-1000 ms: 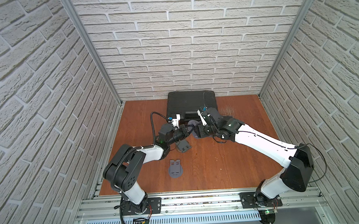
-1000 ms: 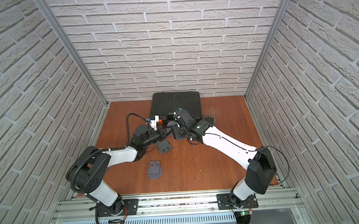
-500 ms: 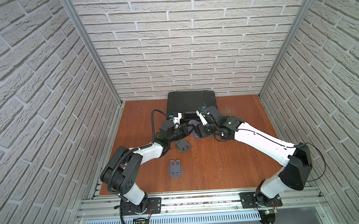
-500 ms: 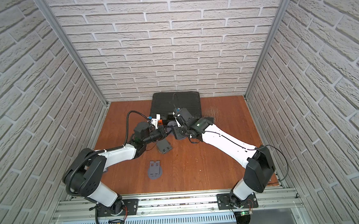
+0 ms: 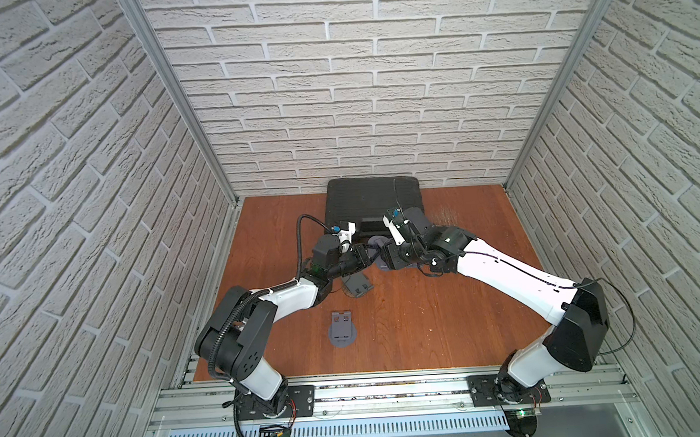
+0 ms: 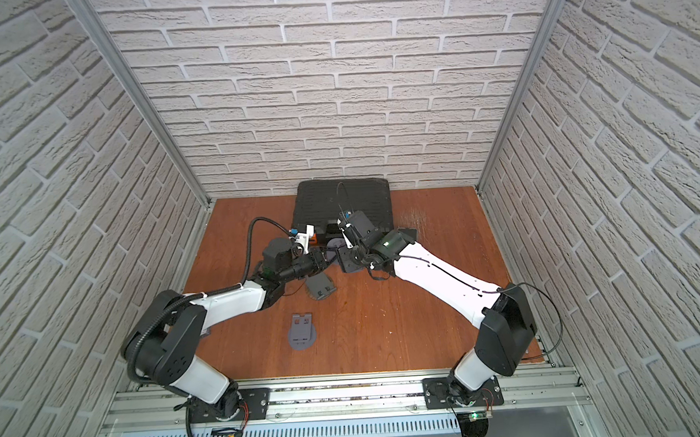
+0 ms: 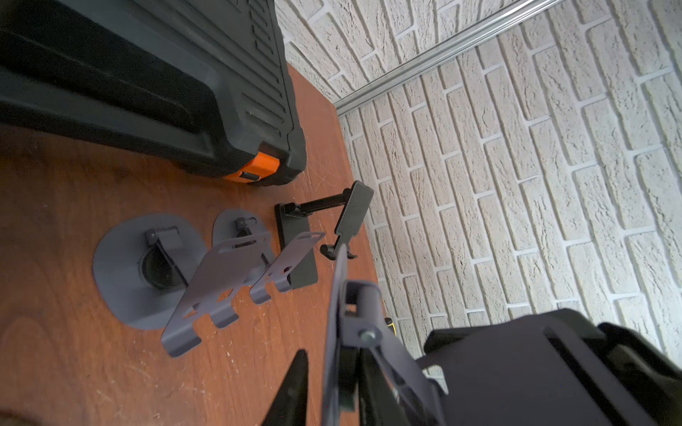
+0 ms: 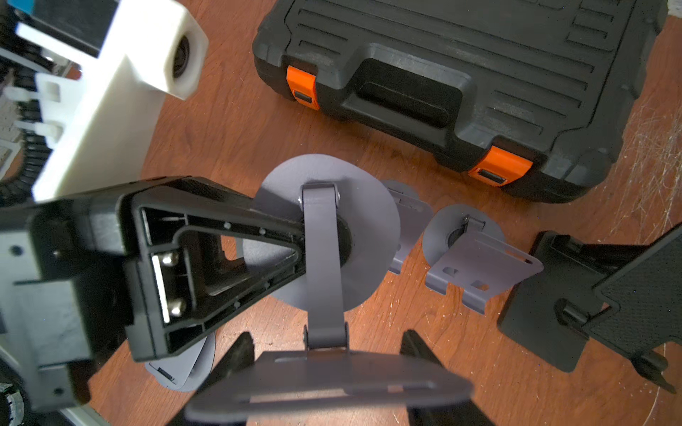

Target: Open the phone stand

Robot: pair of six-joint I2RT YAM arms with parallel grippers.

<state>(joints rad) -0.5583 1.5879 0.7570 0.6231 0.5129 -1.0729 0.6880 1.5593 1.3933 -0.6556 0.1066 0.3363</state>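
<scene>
Just before the black plastic tool case with orange latches [image 8: 479,55], the grey metal phone stand [image 8: 324,258] hangs aloft. The right gripper [image 8: 330,346] grasps its plate [image 8: 332,387], while the left gripper [image 7: 332,369] sits parted around its round base [image 8: 369,206]. Unsupported, the base may swing and twist the plate loose.

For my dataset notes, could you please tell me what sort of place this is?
Probably a robot test cell: brick-patterned panels in aluminium framing enclose a wooden tabletop.
</scene>
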